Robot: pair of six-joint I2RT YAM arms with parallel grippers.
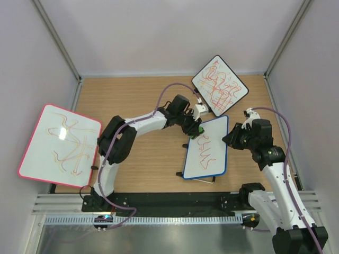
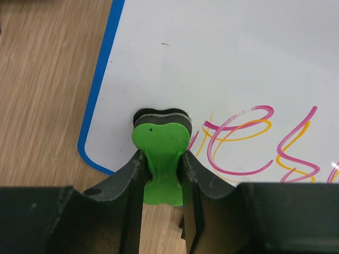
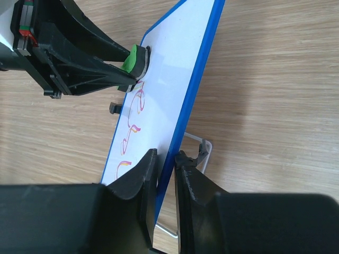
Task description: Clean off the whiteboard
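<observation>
The whiteboard (image 1: 207, 149) has a blue frame and stands tilted on the wooden table, with red scribbles (image 1: 203, 150) across its middle. My left gripper (image 1: 195, 129) is shut on a green eraser (image 1: 200, 129) and presses its dark felt face against the board's upper left corner. In the left wrist view the eraser (image 2: 160, 138) sits on the whiteboard (image 2: 222, 58) just left of pink and yellow scribbles (image 2: 249, 140), pinched by my left gripper (image 2: 161, 165). My right gripper (image 3: 165, 159) is shut on the whiteboard's (image 3: 167, 74) blue right edge, one finger on each face.
A larger pink-framed board (image 1: 58, 145) leans at the left wall. A black-framed board (image 1: 219, 85) dense with red-orange scribbles stands at the back right. A thin wire stand (image 3: 204, 153) shows behind the whiteboard. Enclosure walls border the table on three sides.
</observation>
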